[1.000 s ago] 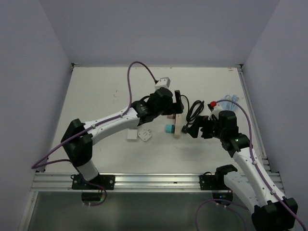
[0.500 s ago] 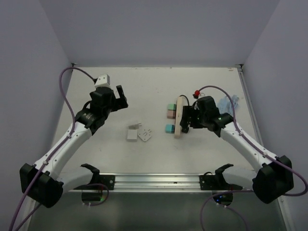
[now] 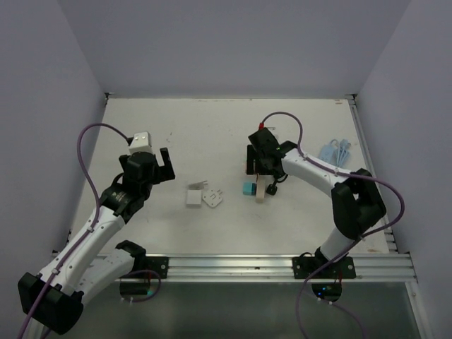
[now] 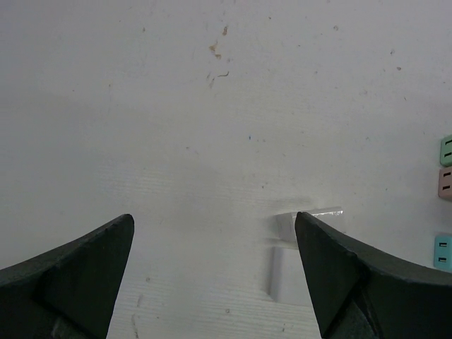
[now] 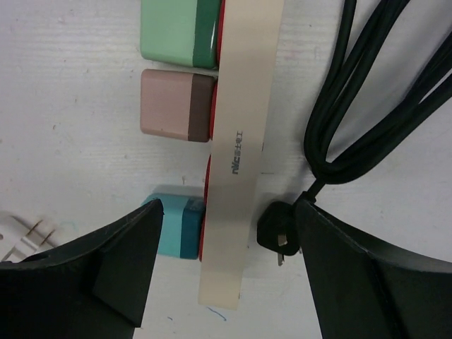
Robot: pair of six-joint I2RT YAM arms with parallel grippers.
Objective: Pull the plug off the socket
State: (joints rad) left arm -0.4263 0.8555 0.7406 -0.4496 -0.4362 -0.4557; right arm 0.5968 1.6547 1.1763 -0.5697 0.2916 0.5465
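Observation:
A beige power strip (image 5: 240, 141) lies on the white table with three plugs in its left side: green (image 5: 180, 32), brown (image 5: 176, 106) and teal (image 5: 173, 226). My right gripper (image 5: 232, 208) hangs open above the strip's far half, one finger over the teal plug's side and one over the black plug's side. In the top view the right gripper (image 3: 260, 161) covers the green and brown plugs; the teal plug (image 3: 248, 188) and the strip's end (image 3: 260, 192) show. My left gripper (image 3: 162, 166) is open and empty, far left of the strip.
The strip's coiled black cable (image 5: 353, 106) and its loose black plug (image 5: 279, 233) lie right of the strip. Two white adapter pieces (image 3: 203, 198) lie between the arms, also in the left wrist view (image 4: 282, 275). Pale blue items (image 3: 335, 151) lie at the right.
My left arm has pulled back from the strip to the left side of the table. My right gripper has moved left and now sits over the strip.

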